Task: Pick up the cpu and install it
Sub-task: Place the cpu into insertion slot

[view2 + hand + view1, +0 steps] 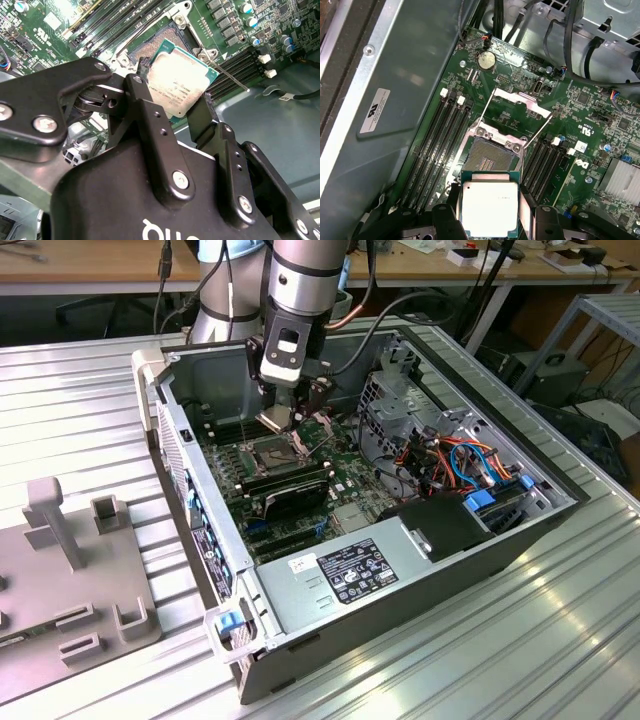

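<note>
**Hand point(172, 102) carries the cpu point(177, 82) above the open socket point(492, 155)**

Hand fingers are clenched on two opposite edges of the cpu, which shows in both wrist views as a flat silver-grey square held between black fingers point(451, 205). In the exterior view the arm reaches down into the open computer case point(400, 575), which lies on the ribbed metal desk point(80, 370), and the chip hangs over the motherboard point(580, 107), apart from it.

The socket sits just beyond the chip in the first wrist view. Its contact field is bare, its metal frame point(517, 97) is swung up and back, and two thin wire levers point(537, 132) stand out to either side. Rows of memory slots point(445, 142) flank it. The chip is not yet seated.

As I judge it, the main risk is to the bare contacts. If the chip comes down tilted, off-centre or turned the wrong way, an edge could land on them and bend them. The exterior view suggests the chip is not quite level, though I cannot be sure. Whether its corner mark matches the socket cannot be told. The grip is on narrow edges only, so a slip could drop the chip onto the contacts. The nearer lever is also close enough for a finger to snag on it.
</note>
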Controlling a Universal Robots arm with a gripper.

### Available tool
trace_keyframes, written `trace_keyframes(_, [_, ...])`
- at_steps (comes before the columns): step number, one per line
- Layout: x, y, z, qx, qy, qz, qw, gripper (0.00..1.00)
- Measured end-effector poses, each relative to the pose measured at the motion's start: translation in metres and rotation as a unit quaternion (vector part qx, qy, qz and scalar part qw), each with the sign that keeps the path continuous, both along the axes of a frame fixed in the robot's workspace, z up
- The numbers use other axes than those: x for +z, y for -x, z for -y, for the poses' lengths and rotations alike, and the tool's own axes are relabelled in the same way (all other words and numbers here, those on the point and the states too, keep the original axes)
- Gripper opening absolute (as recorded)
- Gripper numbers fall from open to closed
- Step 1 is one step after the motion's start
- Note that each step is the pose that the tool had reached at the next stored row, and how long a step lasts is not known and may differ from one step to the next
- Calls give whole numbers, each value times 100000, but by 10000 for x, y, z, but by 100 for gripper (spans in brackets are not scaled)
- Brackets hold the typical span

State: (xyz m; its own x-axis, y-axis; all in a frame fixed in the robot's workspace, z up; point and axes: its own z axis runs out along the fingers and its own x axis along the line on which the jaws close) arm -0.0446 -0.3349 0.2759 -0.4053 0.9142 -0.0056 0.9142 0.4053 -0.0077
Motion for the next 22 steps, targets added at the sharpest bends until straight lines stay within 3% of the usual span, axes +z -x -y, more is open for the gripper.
trace_keyframes(5, [0, 0, 0, -221, 2, 1, 100000, 55])
trace_keyframes(11, [-5, 0, 0, -2835, 3, -3, 99960, 55])
trace_keyframes(22, [-5, 0, 0, -2866, 1, 1, 99959, 55])
